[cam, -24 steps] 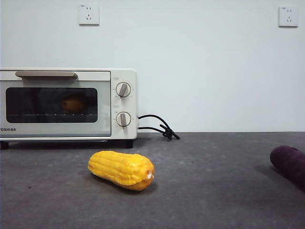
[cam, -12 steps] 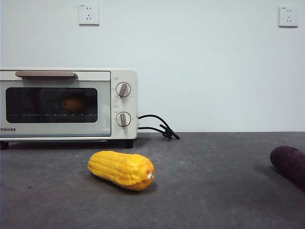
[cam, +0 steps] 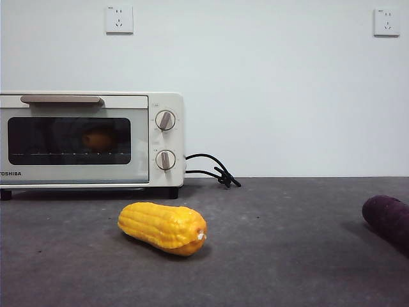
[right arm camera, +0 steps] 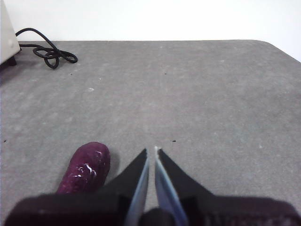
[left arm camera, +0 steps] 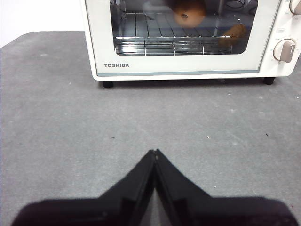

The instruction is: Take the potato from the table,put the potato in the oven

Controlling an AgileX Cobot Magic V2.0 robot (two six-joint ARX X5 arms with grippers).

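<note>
Orange-brown, the potato [left arm camera: 189,13] already sits on the rack inside the oven [cam: 89,137], behind its closed door. Left gripper [left arm camera: 154,153] and right gripper [right arm camera: 151,151] hover over the table [cam: 287,243], jaws pinched together, empty. Nothing seems left but retreating.

The small orange-brown potato [left arm camera: 189,13] sits on the wire rack inside the oven [cam: 144,137], behind the shut dark glass door. The cream-white oven stands on the grey table [cam: 287,243].
</note>
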